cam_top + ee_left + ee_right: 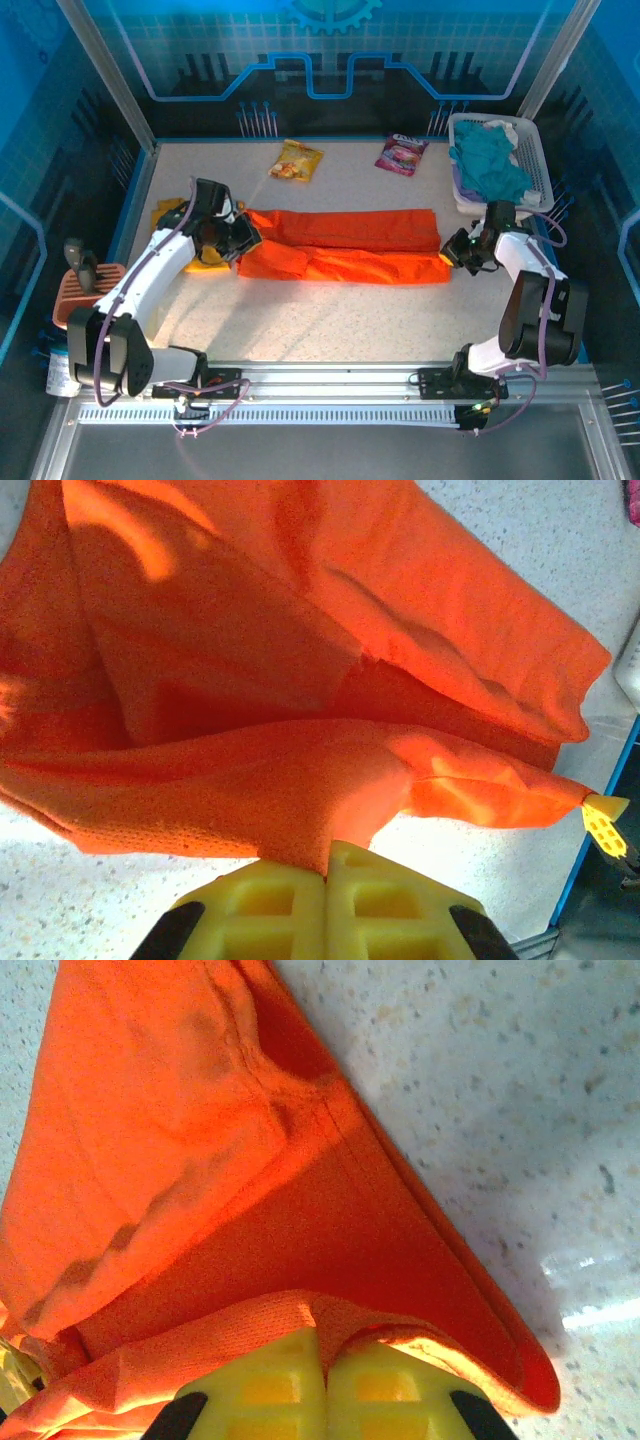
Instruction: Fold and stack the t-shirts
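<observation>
The bright orange t-shirt [345,245] lies as a long, partly folded band across the middle of the table, stretched between both grippers. My left gripper [238,240] is shut on its left end; in the left wrist view the yellow jaws [327,855] pinch a fold of orange cloth [300,680]. At the shirt's right end my right gripper [447,252] is shut on the cloth, and the right wrist view has a hem edge [200,1160] clamped between the closed jaws [322,1345]. The mustard yellow t-shirt [166,213] lies under and behind my left arm, mostly hidden.
A white basket [535,160] with teal cloth stands at the back right, close to my right arm. Two snack packets [297,160] [402,154] lie near the back wall. An orange-brown object [78,288] sits beyond the table's left edge. Speckled tabletop [330,320] lies in front of the shirt.
</observation>
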### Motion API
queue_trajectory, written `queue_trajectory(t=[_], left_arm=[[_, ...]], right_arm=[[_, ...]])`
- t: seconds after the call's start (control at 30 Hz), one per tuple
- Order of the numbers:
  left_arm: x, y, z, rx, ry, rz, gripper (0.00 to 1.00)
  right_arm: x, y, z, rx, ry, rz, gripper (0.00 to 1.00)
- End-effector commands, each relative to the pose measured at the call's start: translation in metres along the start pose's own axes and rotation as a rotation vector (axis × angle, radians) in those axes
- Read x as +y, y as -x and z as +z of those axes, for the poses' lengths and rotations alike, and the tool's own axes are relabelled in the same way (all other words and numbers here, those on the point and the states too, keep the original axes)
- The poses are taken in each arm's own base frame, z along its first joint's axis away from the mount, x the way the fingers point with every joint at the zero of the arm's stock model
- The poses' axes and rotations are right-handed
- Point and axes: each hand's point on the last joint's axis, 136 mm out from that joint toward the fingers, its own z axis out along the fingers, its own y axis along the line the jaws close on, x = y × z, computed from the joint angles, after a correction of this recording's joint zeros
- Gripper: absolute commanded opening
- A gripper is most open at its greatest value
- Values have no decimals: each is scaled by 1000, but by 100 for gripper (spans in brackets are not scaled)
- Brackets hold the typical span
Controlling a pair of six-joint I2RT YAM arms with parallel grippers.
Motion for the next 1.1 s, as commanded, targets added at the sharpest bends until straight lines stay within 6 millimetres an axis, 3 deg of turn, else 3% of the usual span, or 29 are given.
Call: queue_trajectory(t=[0.0, 0.17, 0.6, 0.67, 0.87, 1.0, 1.07], left_arm=[[-13, 17, -3, -36, -28, 48, 0], [-15, 24, 10, -17, -25, 41, 0], [9, 31, 28, -13, 30, 13, 0], [10, 34, 30, -11, 30, 9, 0], [11, 47, 42, -10, 16, -12, 0], [17, 62, 57, -10, 31, -32, 6], [24, 76, 67, -20, 35, -51, 17]], right_arm=[[17, 18, 3, -23, 42, -28, 0], [25, 23, 15, -2, 45, -45, 0], [24, 26, 31, 6, 11, -54, 2], [25, 27, 32, 7, 13, -56, 10], [31, 27, 30, -3, 51, -73, 51], [35, 23, 27, -5, 80, -83, 64], [37, 20, 24, -9, 95, -86, 68]])
